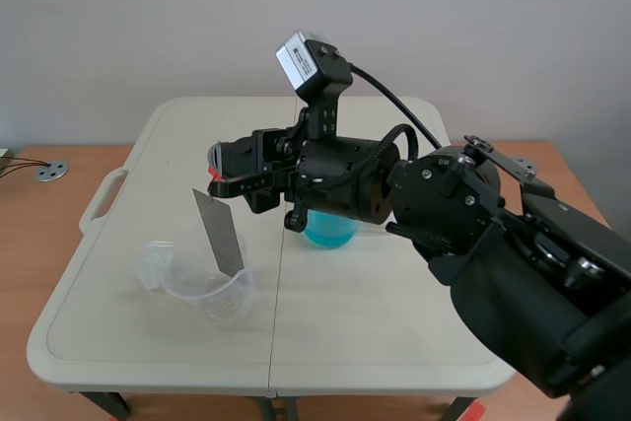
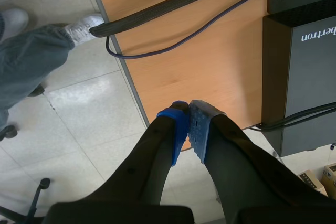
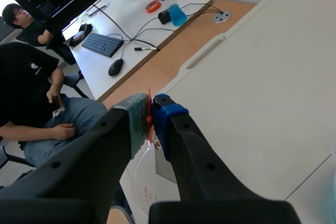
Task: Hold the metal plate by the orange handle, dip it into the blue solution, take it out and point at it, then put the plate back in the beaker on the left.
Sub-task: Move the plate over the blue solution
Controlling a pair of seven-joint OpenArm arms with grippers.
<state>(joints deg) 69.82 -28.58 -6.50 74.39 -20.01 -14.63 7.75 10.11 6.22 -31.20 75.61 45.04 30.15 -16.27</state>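
Right pincer (image 1: pixel 219 175) was clenched on the orange handle (image 3: pixel 150 118), pads squeezed to a sliver with only that thin tab between them, and it touched nothing else. The plate (image 1: pixel 221 232) hung tilted from it, lower end down inside the clear beaker (image 1: pixel 207 295) toward the table's (image 1: pixel 394 332) front left corner, upper half well above the rim. The blue solution (image 1: pixel 328 231) sat near the table's middle, just behind the pincer's wrist and apart from the plate.

My read: this was a step at the left beaker, either the lift-out or the put-back. The frames couldn't settle which, and I couldn't tell whether the plate was wet. A lift called for a straight pull up until the lower edge cleared the rim, then a carry across to the blue. A return called only for letting go.

Left pincer (image 2: pixel 189 124) was closed on nothing, pads touching, off the table over a wooden desk's (image 2: pixel 210 51) edge.
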